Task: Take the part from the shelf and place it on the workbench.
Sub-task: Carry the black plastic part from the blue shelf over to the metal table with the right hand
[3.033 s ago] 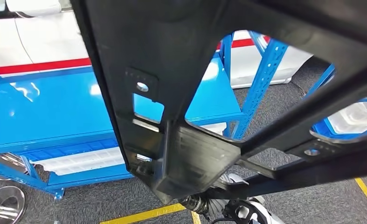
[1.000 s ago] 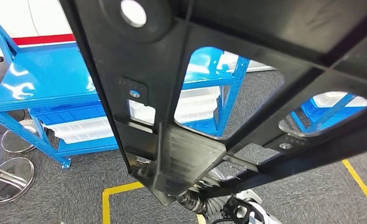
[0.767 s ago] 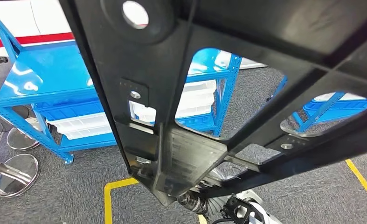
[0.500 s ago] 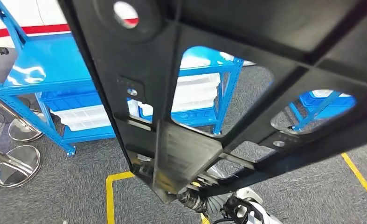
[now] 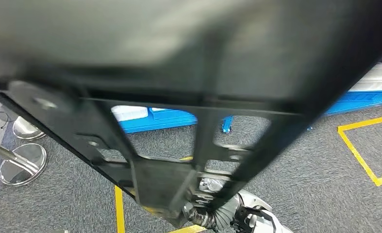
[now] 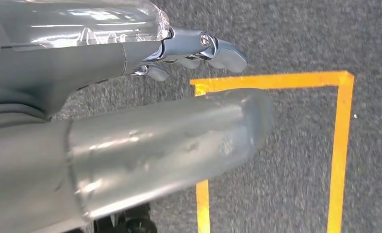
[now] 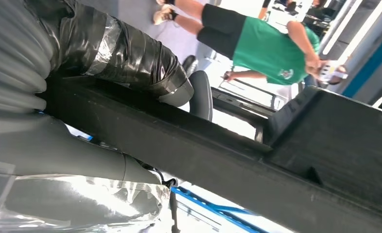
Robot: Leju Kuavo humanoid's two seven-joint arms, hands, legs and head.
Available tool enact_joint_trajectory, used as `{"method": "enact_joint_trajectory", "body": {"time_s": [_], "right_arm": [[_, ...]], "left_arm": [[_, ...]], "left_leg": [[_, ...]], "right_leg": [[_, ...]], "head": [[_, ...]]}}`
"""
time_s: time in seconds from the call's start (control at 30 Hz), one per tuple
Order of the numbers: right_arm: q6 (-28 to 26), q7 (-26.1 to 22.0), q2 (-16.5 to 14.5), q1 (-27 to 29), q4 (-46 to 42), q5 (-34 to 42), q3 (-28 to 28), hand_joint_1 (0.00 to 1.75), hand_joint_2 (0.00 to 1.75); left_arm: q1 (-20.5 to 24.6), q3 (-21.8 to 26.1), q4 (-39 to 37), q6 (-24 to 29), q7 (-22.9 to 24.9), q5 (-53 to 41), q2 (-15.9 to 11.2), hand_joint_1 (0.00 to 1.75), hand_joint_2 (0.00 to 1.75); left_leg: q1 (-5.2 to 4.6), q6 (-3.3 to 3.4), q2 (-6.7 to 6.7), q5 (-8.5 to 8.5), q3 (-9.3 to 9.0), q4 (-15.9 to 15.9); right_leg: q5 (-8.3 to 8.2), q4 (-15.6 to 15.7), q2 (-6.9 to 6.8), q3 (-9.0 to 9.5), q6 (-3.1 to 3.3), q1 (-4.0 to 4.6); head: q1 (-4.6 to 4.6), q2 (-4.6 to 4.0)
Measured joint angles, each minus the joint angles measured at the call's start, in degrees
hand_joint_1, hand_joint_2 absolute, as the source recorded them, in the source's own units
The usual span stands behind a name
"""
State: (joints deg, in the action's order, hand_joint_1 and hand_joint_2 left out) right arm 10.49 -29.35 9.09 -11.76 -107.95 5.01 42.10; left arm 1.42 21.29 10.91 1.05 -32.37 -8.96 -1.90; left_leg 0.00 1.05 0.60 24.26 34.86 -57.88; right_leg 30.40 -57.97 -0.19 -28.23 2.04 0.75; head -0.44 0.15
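Right wrist view: right hand (image 7: 82, 97) fingers (image 7: 130, 58) clamped over a bar of the black frame part (image 5: 189, 97), held aloft near the head camera. Left hand (image 6: 130, 97) empty, fingers apart. Judged rigid, bulky; grip the bars.

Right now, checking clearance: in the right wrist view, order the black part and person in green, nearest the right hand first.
1. Black part, held in the right hand.
2. Person in green, farthest back.
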Motion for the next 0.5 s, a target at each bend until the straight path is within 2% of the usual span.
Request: {"method": "enact_joint_trajectory", "body": {"time_s": [0.07,0.1,0.13,0.2,0.23,0.27,0.3,0.33,0.37,0.4,0.43,0.47,0.5], "right_arm": [[0.0,-0.6,0.0,0.3,-0.5,-0.3,-0.1,1.75,1.75],[0.0,-0.8,0.0,0.4,-0.8,-0.4,-0.1,1.75,1.75],[0.0,-0.8,0.0,0.6,-1.0,-0.5,-0.2,1.75,1.75],[0.0,-0.8,0.0,1.0,-1.4,-0.7,-0.3,1.75,1.75],[0.0,-0.8,0.0,1.1,-1.5,-0.9,-0.3,1.75,1.75],[0.0,-0.8,0.0,1.3,-1.5,-1.1,-0.3,1.75,1.75],[-0.1,-0.9,0.0,1.4,-1.5,-1.3,-0.4,1.75,1.75],[-0.2,-0.9,0.0,1.5,-1.5,-1.5,-0.4,1.75,1.75],[-0.3,-1.0,0.0,1.7,-1.7,-1.8,-0.5,1.75,1.75],[-0.4,-1.1,0.0,1.8,-1.9,-1.9,-0.6,1.75,1.75],[-0.4,-1.2,0.0,1.8,-2.1,-2.1,-0.7,1.75,1.75],[-0.5,-1.2,0.0,1.9,-2.4,-2.1,-0.7,1.75,1.75],[-0.5,-1.3,0.0,2.0,-2.6,-2.1,-0.8,1.75,1.75]], "left_arm": [[-0.1,0.0,0.0,0.0,0.0,-0.2,0.0,0.0,0.0],[-0.1,0.1,0.0,0.1,0.1,-0.2,-0.1,0.0,0.0],[-0.1,0.1,0.0,0.1,0.2,-0.1,-0.1,0.0,0.0],[-0.1,0.4,0.0,0.0,0.5,-0.1,-0.2,0.0,0.0],[-0.1,0.6,0.0,0.1,0.6,0.0,-0.3,0.0,0.0],[-0.2,0.7,0.0,0.1,0.7,0.0,-0.3,0.0,0.0],[-0.2,0.9,0.0,0.1,0.9,0.0,-0.3,0.0,0.0],[-0.2,1.0,0.0,0.1,1.0,0.0,-0.3,0.0,0.0],[-0.1,1.0,0.0,0.2,1.2,0.0,-0.4,0.0,0.0],[-0.1,1.1,0.0,0.3,1.3,0.0,-0.4,0.0,0.0],[-0.1,1.1,0.0,0.3,1.4,0.0,-0.4,0.0,0.0],[-0.2,1.2,0.0,0.3,1.5,0.0,-0.5,0.0,0.0],[-0.3,1.3,0.0,0.4,1.6,0.0,-0.5,0.0,0.0]], "left_leg": [[0.07,-0.66,0.0,-0.31,0.22,0.2],[0.07,-0.99,-0.08,0.51,0.54,-0.4],[0.1,-1.34,-0.16,2.25,1.15,-2.0],[0.49,-2.02,-0.25,7.2,3.06,-8.1],[0.7,-2.36,-0.25,8.91,4.0,-11.6],[0.93,-2.7,-0.24,9.32,4.47,-14.1],[1.18,-3.05,-0.24,8.51,4.18,-14.9],[1.44,-3.37,-0.22,6.86,2.87,-13.6],[1.75,-3.66,-0.34,5.13,0.65,-10.4],[1.94,-3.86,-0.93,4.34,-1.97,-6.6],[2.01,-3.86,-1.64,4.11,-4.04,-3.3],[1.99,-3.71,-2.24,4.44,-5.31,-1.1],[1.83,-3.38,-2.63,5.02,-5.7,-0.3]], "right_leg": [[-0.75,1.1,-0.09,-0.08,0.11,-0.13],[-1.24,1.6,-0.2,-0.21,0.33,-0.38],[-1.78,2.0,-0.32,-0.41,0.55,-0.65],[-2.62,2.1,-0.45,-1.21,0.81,-0.86],[-2.95,1.9,-0.48,-1.73,0.77,-0.91],[-3.23,1.7,-0.5,-2.27,0.64,-1.0],[-3.46,1.4,-0.51,-2.86,0.48,-1.15],[-3.59,1.0,-0.51,-3.43,0.3,-1.34],[-3.61,0.4,-0.4,-3.98,0.03,-1.55],[-3.58,-0.2,-0.22,-4.59,-0.34,-1.71],[-3.59,-0.7,-0.02,-5.1,-0.74,-1.78],[-3.68,-1.2,0.28,-5.53,-1.22,-1.79],[-3.9,-1.4,0.55,-5.92,-1.67,-1.71]], "head": [[0.01,0.0],[0.0,0.0],[0.01,0.0],[0.0,0.0],[0.01,0.0],[0.0,0.0],[0.0,0.0],[0.0,0.0],[0.0,0.0],[-0.01,0.0],[-0.01,0.0],[-0.01,0.0],[-0.01,0.0]]}}
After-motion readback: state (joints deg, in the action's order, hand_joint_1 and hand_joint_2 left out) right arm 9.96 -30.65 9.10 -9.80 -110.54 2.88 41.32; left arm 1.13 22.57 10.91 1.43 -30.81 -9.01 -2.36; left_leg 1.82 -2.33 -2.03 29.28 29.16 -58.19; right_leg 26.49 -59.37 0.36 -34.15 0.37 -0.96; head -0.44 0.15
